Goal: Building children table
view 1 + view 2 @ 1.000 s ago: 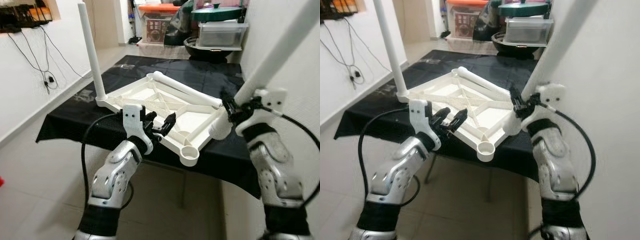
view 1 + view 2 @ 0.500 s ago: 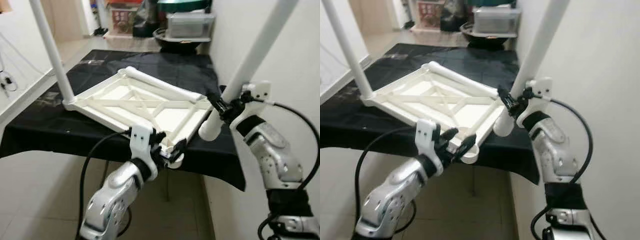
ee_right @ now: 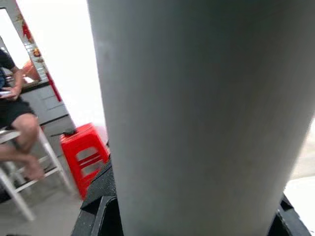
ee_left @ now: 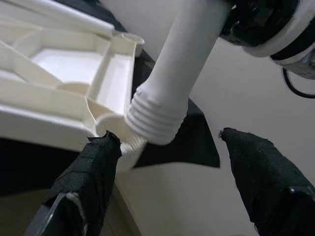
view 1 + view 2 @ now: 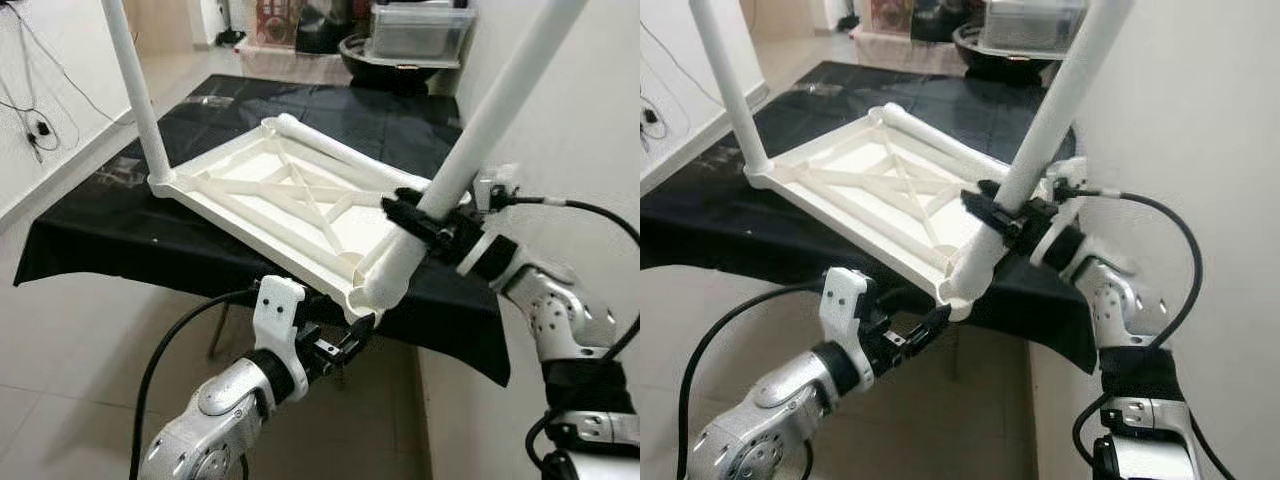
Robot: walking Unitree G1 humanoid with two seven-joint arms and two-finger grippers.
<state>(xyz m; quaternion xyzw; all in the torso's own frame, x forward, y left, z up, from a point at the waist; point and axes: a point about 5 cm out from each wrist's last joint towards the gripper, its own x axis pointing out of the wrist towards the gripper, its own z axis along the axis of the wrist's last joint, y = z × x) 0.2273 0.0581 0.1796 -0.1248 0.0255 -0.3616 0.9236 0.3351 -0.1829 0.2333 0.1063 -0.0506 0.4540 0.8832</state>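
Left eye view: upturned white tabletop (image 5: 280, 195) lies on a black-clothed table (image 5: 100, 235) beside a white wall (image 5: 590, 110). Right gripper (image 5: 425, 222) clamps a leg (image 5: 480, 130) at its near corner; left gripper (image 5: 335, 352) gapes below.

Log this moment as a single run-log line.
right gripper: shut on table leg | leg tip at tabletop corner socket | left gripper: jaws open, below corner

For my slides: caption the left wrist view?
Open left gripper under threaded table leg meeting the tabletop's corner socket.
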